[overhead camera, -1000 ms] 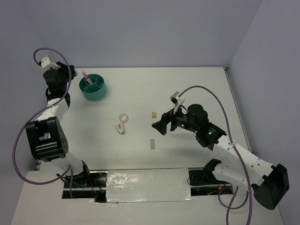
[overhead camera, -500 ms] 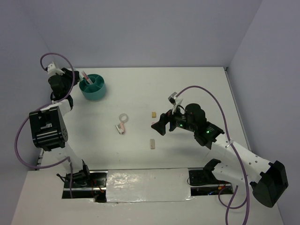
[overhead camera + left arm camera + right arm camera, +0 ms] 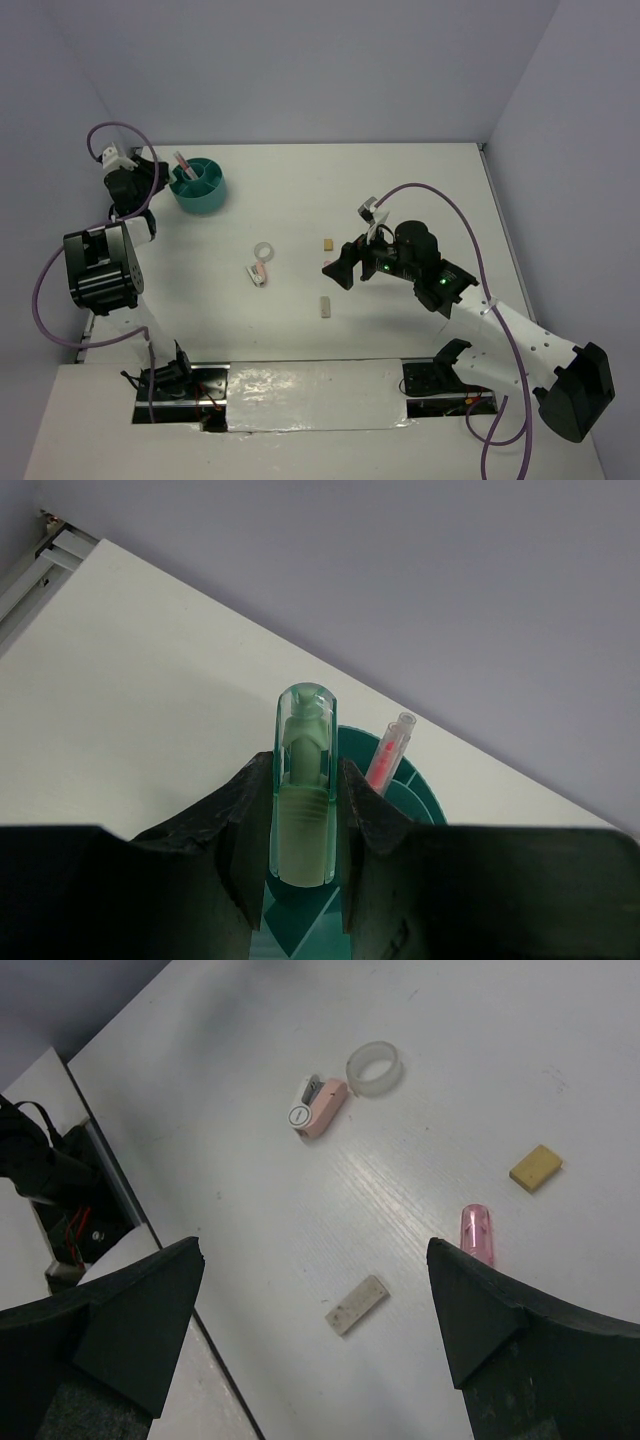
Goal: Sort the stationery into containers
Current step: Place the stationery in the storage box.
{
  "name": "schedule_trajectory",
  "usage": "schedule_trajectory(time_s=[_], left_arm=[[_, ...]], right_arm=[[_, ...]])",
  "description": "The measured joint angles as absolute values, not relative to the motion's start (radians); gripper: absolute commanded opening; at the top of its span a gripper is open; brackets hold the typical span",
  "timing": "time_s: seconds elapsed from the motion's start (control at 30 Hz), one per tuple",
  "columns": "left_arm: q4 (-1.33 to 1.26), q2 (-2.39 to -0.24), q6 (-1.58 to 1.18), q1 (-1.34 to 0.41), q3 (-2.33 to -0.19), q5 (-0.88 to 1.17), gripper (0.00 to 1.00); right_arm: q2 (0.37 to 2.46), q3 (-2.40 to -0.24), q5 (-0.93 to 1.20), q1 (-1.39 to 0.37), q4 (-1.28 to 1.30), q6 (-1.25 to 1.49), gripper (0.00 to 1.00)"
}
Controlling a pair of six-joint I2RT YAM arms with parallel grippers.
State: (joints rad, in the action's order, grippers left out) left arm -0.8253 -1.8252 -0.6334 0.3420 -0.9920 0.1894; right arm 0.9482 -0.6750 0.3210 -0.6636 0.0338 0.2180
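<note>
- Your left tool (image 3: 303, 778) is pinching a pale green piece (image 3: 304, 815) with a clear rounded cap. It sits upright between the two fingers, and the cap pokes out past the tips.
- That tool is at the far left of the tabletop (image 3: 400, 190), just beside the teal cup (image 3: 200, 204). In the wrist view the cup shows right behind and under the green piece.
- One pink pen (image 3: 388, 758) stands tilted in the cup (I can't tell which compartment).
- Your right tool (image 3: 336, 272) is spread wide with nothing between the fingers. It hangs over the middle of the tabletop.
- Loose under it:
  - a clear ring (image 3: 373, 1066) just beside a pink oblong piece (image 3: 318, 1112) that has a white round end
  - a tan block (image 3: 536, 1167) well apart from those two
  - a pink capsule (image 3: 477, 1232) near the right finger
  - a pale bar (image 3: 356, 1304) lying flat, nearest the arm bases
</note>
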Motion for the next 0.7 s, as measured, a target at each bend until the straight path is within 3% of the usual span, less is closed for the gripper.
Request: schedule_trajectory(time_s=[0.27, 0.4, 0.6, 0.7], left_arm=[[-0.839, -1.851, -0.636, 0.342, -0.992, 0.21, 0.21], [-0.84, -1.851, -0.636, 0.342, -0.992, 0.214, 0.37], [-0.842, -1.856, -0.636, 0.342, -0.987, 0.214, 0.42], [-0.843, -1.864, -0.636, 0.342, -0.981, 0.214, 0.53]], right_arm=[[0.954, -0.675, 0.33, -0.664, 0.034, 0.218, 1.0], [0.955, -0.675, 0.331, -0.664, 0.034, 0.218, 1.0], [0.955, -0.675, 0.336, -0.664, 0.034, 0.218, 1.0], [0.955, -0.675, 0.337, -0.664, 0.034, 0.218, 1.0]])
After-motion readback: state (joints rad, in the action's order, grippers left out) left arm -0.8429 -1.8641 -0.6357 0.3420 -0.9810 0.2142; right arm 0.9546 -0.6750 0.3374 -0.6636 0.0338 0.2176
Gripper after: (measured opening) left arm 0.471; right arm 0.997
